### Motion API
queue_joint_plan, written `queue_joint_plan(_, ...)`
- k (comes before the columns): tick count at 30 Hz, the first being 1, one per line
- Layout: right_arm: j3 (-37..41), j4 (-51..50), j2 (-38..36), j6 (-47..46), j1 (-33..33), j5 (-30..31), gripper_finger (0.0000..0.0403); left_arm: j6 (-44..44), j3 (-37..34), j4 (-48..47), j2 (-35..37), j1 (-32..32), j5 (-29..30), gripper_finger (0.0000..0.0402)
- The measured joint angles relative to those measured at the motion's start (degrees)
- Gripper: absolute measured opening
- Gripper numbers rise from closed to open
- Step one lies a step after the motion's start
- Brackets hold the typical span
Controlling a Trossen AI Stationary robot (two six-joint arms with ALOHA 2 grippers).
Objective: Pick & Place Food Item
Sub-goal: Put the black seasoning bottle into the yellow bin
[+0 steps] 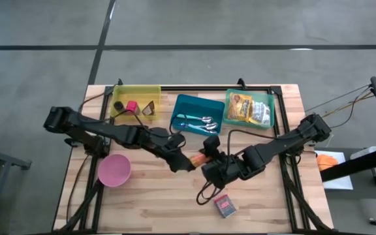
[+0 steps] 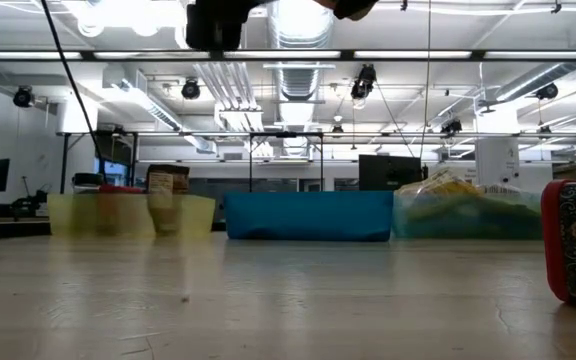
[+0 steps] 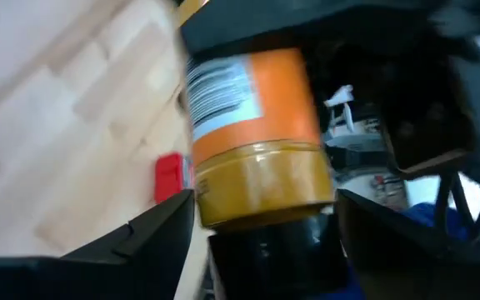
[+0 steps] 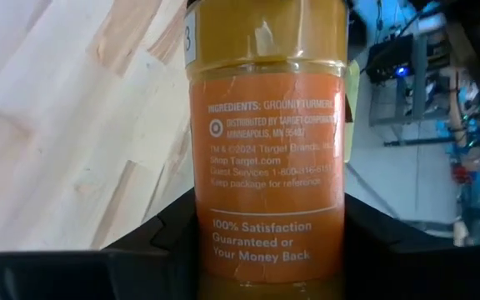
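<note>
An orange-labelled spice jar [image 4: 265, 142] with yellow contents hangs above the table's middle, between my two grippers, and shows in the high view as an orange patch [image 1: 202, 158]. My right gripper [image 4: 265, 237] is shut on it. My left gripper [image 3: 265, 212] comes from the table's left and is open. Its fingers stand on either side of the jar's yellow end [image 3: 261, 183], close to it; I cannot tell whether they touch. In the low view both grippers show only at the top edge, high above the tabletop. My right gripper pinches the jar's labelled body [image 4: 265, 242] between its two fingers, one on each opposite side. The fingers come from the table's right, slanting down. The jar is lifted clear of the table and reaches out beyond the fingertips.
Along the far edge stand a yellow bin [image 1: 136, 101] with small items, a teal bin [image 1: 198, 112] with spoons, and a green bin [image 1: 250, 108] with snack bags. A pink bowl [image 1: 114, 170] sits front left. A red patterned box [image 1: 225, 205] sits near the front.
</note>
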State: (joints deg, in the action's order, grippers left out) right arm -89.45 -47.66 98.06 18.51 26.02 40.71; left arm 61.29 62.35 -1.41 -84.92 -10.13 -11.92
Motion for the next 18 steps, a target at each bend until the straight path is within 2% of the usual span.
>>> queue_joint_plan(5,-0.1,0.0,-0.5,-6.3,0.0,0.0,0.018,-11.8,0.0,-2.2,3.0,-0.3,3.6,0.0293)
queue_joint_plan(12,0.0,-0.2,-0.8,-17.6,-0.1,-0.3,0.018,-24.0,0.1,-11.8,9.1,-0.3,10.3,0.0294)
queue_joint_plan(14,0.0,0.1,-1.3,-20.9,-0.1,0.1,0.018,-23.0,0.0,-14.0,10.9,-0.2,13.5,0.0294)
queue_joint_plan(18,-0.1,1.0,-1.6,-24.6,-0.1,3.4,0.018,-7.2,0.0,-16.6,14.1,0.5,21.2,0.0294)
